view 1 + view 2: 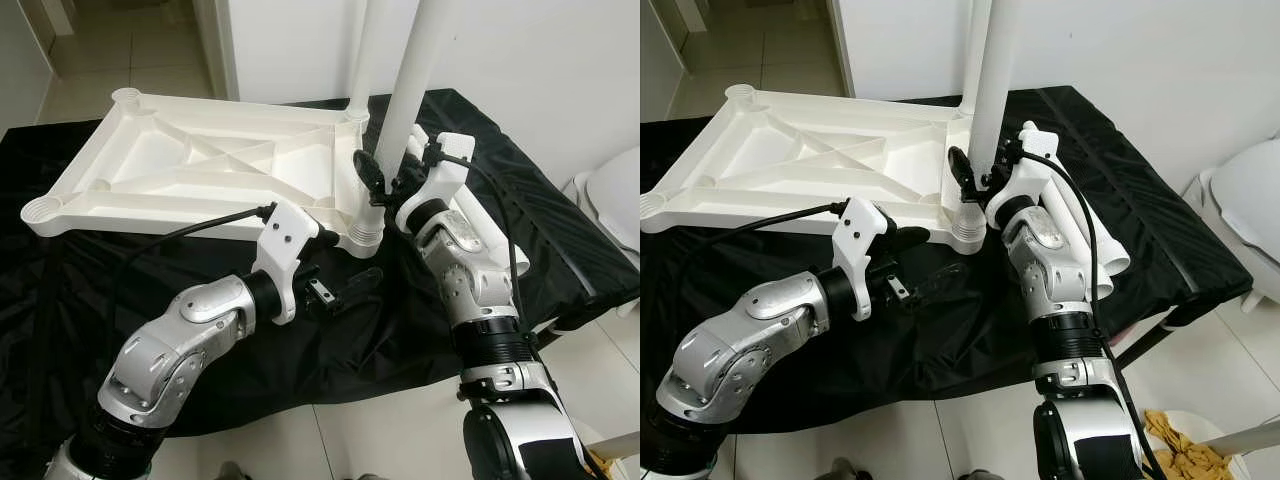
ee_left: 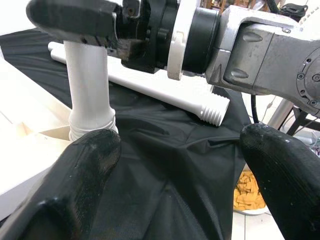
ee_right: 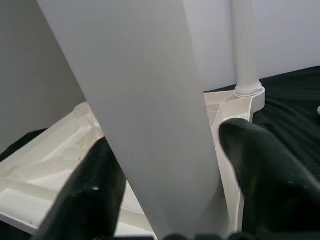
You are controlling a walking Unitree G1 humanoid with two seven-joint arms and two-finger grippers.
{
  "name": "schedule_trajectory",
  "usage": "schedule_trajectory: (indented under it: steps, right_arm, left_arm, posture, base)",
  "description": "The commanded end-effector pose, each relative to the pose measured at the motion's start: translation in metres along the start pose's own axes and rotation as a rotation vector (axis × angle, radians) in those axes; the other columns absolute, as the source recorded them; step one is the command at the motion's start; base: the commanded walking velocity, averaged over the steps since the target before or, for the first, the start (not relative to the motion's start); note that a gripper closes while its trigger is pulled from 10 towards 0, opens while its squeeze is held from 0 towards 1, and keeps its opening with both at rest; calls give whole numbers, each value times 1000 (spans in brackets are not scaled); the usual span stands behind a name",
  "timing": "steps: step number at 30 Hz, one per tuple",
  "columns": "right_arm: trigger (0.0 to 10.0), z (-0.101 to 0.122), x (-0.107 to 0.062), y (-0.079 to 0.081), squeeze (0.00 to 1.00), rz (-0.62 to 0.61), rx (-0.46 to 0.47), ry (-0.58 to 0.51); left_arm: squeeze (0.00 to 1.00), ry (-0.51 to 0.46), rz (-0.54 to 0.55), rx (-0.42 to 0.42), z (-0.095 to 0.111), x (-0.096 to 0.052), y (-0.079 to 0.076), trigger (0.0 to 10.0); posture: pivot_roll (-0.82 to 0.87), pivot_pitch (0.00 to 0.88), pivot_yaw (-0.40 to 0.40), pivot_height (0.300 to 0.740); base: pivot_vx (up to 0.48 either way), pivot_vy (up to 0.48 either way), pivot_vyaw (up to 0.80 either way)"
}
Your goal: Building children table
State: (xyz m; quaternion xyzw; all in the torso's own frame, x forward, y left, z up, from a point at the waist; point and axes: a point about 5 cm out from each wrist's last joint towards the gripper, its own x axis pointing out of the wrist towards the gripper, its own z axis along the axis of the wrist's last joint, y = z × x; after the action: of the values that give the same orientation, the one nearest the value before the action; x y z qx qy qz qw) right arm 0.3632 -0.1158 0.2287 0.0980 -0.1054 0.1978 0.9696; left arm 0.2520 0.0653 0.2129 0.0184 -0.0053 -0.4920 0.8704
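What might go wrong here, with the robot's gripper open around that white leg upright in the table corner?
The right gripper is open around the leg low down, near the corner socket; the tall leg might tilt and jam in the thread. The left gripper is open beside the tabletop, not holding it, so the top may slide on the black cloth. Loose legs near the right arm could get knocked off.

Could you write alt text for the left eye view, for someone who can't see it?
The right gripper is open around an upright white table leg standing in a corner socket of the upside-down white tabletop on black cloth. The open left gripper hovers nearby.
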Motion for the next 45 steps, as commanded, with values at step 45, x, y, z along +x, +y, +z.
schedule_trajectory:
  steps: [45]
  right_arm:
    - [0,15,-20,-17,0,615,-312,137]
  left_arm:
    - [0,-4,-45,12,5,0,-2,10000]
  posture:
    - [0,53,-2,740]
  base:
    - [0,0,0]
